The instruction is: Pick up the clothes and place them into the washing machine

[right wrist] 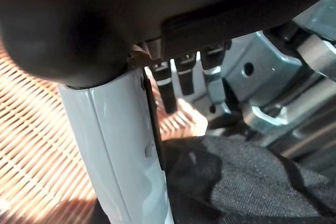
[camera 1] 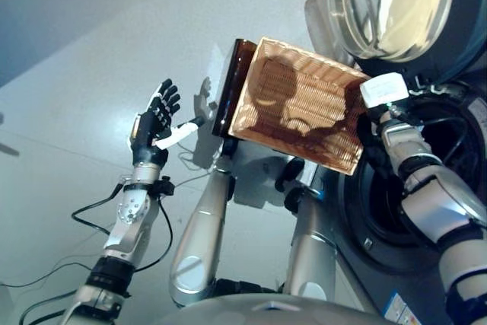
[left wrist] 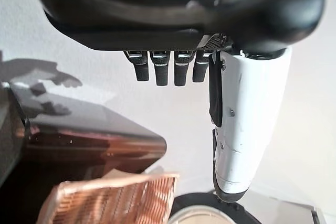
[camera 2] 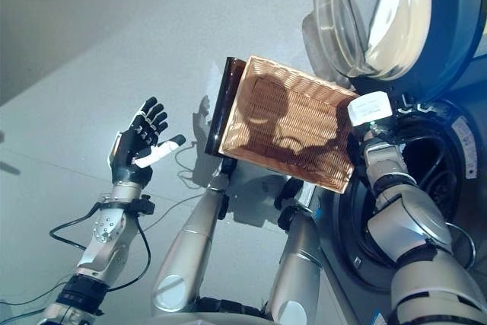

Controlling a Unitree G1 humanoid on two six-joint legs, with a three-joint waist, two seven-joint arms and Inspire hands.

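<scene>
step: reaching for the cloth at the edge of the copper-brown woven rectangular basket (camera 1: 304, 104) by the grey front-loading washing machine (camera 1: 426, 188) | right hand (right wrist: 173, 85): fingers curl at basket rim | dark grey cloth (right wrist: 236, 182): below that hand, by basket's edge | left hand (camera 1: 156, 123): spread wide, empty | we'd close the right hand on the cloth.

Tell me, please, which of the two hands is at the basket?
The right hand, at the basket edge nearest the washing machine. The left hand is spread open in the air, clear of the basket and touching nothing.

Silver-grey arms; dark robot hand (camera 1: 155, 121), white thumb cover.
</scene>
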